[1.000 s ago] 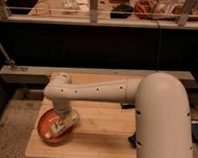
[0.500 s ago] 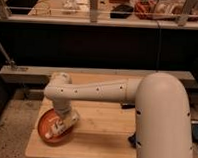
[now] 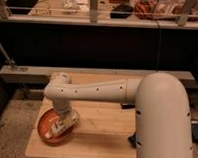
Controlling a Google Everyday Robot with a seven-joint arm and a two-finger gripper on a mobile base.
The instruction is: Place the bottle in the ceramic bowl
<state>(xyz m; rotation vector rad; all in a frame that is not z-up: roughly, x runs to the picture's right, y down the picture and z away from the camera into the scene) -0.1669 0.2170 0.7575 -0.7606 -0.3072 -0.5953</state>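
The orange-red ceramic bowl (image 3: 44,126) sits on the left part of the wooden table (image 3: 100,131). My white arm reaches across the table from the right, and the gripper (image 3: 61,122) hangs down into the bowl. A small whitish bottle with a faint orange mark (image 3: 54,126) lies inside the bowl, right at the gripper's tip. The gripper covers the bowl's right side.
A small dark object (image 3: 126,105) lies on the table behind my arm. A low concrete ledge (image 3: 22,74) runs behind the table, with a dark wall and a glass railing above. The table's left edge is close to the bowl.
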